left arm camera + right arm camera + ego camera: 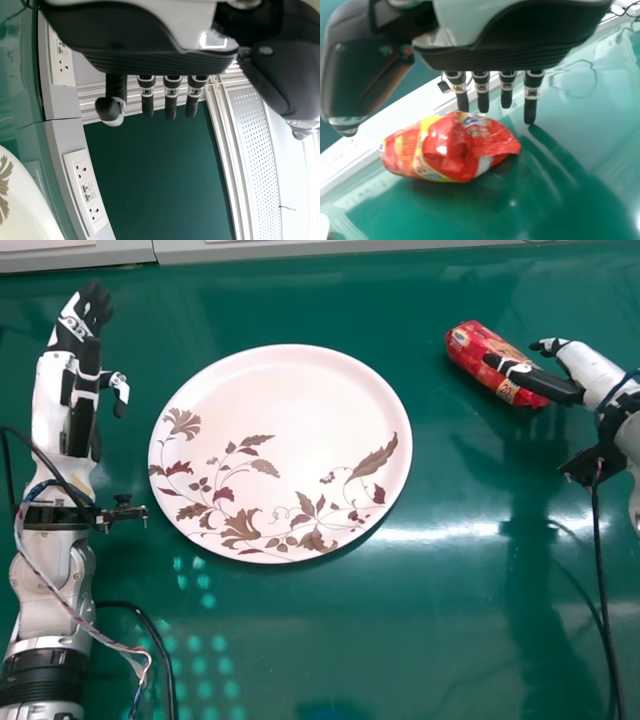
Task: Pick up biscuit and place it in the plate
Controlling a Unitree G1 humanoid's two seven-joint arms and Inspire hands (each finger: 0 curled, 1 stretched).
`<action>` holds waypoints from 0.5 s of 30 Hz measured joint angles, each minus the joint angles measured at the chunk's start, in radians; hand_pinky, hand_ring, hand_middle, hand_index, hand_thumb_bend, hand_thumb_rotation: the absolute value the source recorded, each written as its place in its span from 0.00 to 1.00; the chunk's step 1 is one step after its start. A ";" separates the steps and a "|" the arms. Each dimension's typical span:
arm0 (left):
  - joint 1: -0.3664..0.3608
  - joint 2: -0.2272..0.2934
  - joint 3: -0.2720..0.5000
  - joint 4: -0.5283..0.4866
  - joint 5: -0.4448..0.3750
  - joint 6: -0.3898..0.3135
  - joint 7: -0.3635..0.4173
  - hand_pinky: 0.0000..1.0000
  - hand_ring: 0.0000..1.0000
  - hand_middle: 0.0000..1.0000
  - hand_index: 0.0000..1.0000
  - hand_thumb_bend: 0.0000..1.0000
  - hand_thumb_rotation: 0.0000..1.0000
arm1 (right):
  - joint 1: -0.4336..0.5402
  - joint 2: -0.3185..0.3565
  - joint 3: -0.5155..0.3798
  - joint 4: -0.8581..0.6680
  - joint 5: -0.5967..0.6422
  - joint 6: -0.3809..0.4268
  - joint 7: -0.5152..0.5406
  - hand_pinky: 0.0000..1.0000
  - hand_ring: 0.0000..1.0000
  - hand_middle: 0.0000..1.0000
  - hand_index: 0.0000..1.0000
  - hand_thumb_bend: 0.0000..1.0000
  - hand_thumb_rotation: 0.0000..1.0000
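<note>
Red, tube-shaped biscuit packet (474, 348), upper right; black-and-white right hand (590, 370) spread beside it, left hand (92, 308) likewise, upper left. Risk: off-centre closing rolls packet away.

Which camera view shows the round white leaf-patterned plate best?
The head view: the plate appears whole, rim and pattern unobstructed. The left wrist view catches one side; the right wrist view, apparently a sliver of rim.

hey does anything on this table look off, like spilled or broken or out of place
Nothing really stands out. The plate lies flat with no visible crack, and no spill shows. The biscuit packet looks crumpled at one end, perhaps just how the wrapper folds.
</note>
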 measured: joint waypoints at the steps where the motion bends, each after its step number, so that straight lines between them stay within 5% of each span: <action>1: 0.000 0.000 0.000 0.000 0.000 0.000 0.000 0.00 0.99 0.98 0.98 1.00 0.71 | -0.003 -0.006 0.007 0.000 -0.003 0.000 0.007 0.87 1.00 1.00 1.00 1.00 0.57; 15: 0.004 0.001 0.000 -0.011 -0.001 0.010 -0.006 0.00 1.00 0.98 0.99 1.00 0.70 | -0.078 -0.037 0.104 0.073 -0.084 -0.005 0.049 0.87 1.00 1.00 1.00 1.00 0.58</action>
